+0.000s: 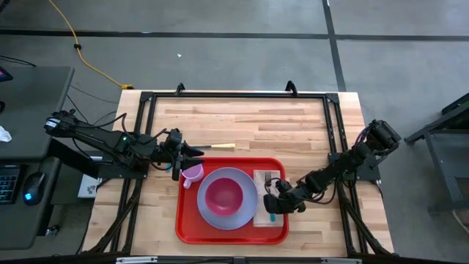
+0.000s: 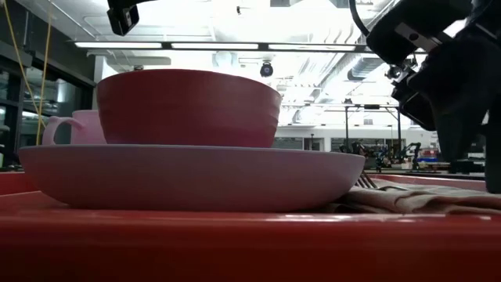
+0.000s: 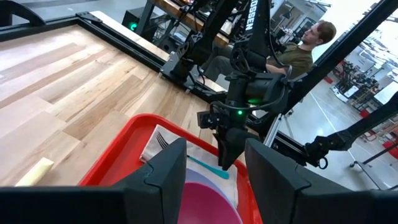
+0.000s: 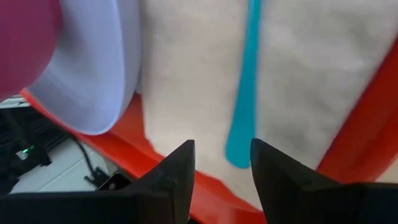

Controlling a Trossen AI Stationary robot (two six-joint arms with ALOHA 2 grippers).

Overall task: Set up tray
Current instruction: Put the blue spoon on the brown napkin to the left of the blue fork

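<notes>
Large flat red plastic rectangular tray (image 1: 233, 233) with low rim, lying on the near-centre part of the light wooden slatted table (image 1: 249, 121), long side running left to right in the high view. On the tray: round lavender plastic plate (image 1: 212, 213), occupying the middle; deep pink round bowl (image 1: 223, 196) seated in the plate's centre. Small lilac cup with handle (image 1: 192, 174) at the tray's far left corner, just beside the plate rim. Tan rectangular cloth napkin (image 1: 268, 198) along the tray's right side, touching or slightly under the plate edge. On the napkin: silver metal fork (image 3: 161, 140), tines seen in the left wrist view, and a slim teal plastic utensil handle (image 4: 244, 93) lying lengthwise beside it.

Right gripper (image 1: 272, 203) low over the napkin at the tray's right edge, fingers parted with a clear gap between them, nothing held; teal handle's end seen just ahead of the gap, not clasped. Contact with napkin not determinable.

Left gripper (image 1: 192, 152) above the table just beyond the tray's far left corner, near the cup, fingers partly open, empty.

Knife with a pale yellow handle on the bare table just past the left gripper, apart from the tray.

Seated person (image 3: 305, 50) in an olive top visible beyond the table in the left wrist view.
</notes>
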